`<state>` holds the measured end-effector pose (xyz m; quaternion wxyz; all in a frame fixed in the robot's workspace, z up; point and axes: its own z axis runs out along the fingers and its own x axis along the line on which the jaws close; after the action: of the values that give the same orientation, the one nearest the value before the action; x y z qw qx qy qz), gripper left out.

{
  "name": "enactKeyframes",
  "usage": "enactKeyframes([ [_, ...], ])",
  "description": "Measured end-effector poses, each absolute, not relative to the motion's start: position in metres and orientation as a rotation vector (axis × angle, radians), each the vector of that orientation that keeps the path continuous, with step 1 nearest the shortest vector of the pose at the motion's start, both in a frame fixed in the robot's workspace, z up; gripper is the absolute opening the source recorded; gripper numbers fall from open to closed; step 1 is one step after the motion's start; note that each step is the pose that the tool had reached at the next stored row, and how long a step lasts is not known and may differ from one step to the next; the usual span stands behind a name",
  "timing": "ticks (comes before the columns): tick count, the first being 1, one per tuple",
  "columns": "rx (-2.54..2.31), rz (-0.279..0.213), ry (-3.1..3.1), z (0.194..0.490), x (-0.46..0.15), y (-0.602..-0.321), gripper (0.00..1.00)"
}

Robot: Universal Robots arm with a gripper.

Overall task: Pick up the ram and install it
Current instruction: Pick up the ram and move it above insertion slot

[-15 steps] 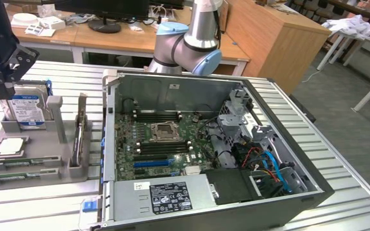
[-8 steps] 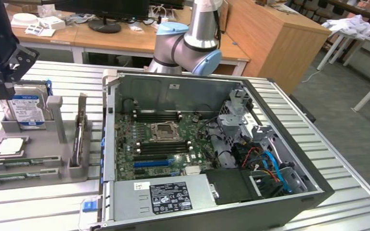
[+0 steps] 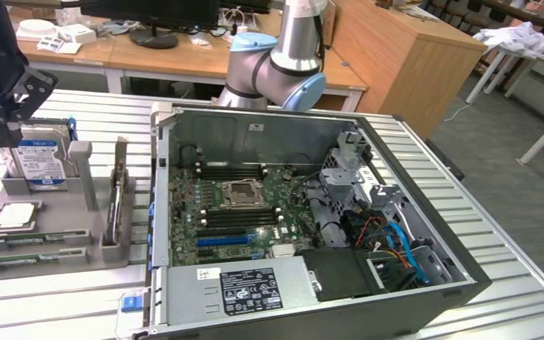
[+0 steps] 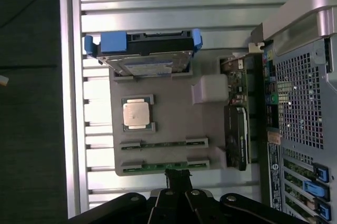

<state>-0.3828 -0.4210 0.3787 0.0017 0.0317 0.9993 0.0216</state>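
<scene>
The gripper (image 4: 176, 177) is being held over the grey tray (image 4: 168, 113), fingers pressed together. The ram (image 4: 158, 166) is being seen seated in the tray's outermost slot, well below the fingertips, with the open computer case (image 4: 305, 77) alongside.

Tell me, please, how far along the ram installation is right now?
Nothing looks done yet: the ram lies in the gray tray beside a second stick. The gripper, shut and empty, hovers high above it. Both the pickup and the seating on the motherboard are left.
</scene>
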Motion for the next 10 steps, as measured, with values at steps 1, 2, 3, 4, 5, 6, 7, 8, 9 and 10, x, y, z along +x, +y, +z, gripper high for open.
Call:
enactKeyframes([
  [1, 0.086, 0.068, 3.136, 0.3786, -0.3828, -0.421, 0.11],
  [2, 0.069, 0.068, 3.137, 0.3786, -0.3828, -0.421, 0.11],
  [3, 0.048, 0.068, 3.138, 0.3785, -0.3828, -0.421, 0.11],
  [4, 0.022, 0.068, 3.138, 0.3784, -0.3828, -0.4211, 0.11],
  [5, -0.005, 0.068, 3.139, 0.3784, -0.3828, -0.4211, 0.11],
  [6, -0.033, 0.068, 3.139, 0.3784, -0.3828, -0.4211, 0.11],
  [7, -0.061, 0.068, 3.139, 0.3784, -0.3828, -0.4211, 0.11],
  [8, -0.086, 0.068, 3.139, 0.3784, -0.3828, -0.4211, 0.11],
  [9, -0.111, 0.068, 3.138, 0.3784, -0.3828, -0.4211, 0.11],
  [10, -0.135, 0.068, 3.138, 0.3784, -0.3828, -0.4211, 0.11],
])
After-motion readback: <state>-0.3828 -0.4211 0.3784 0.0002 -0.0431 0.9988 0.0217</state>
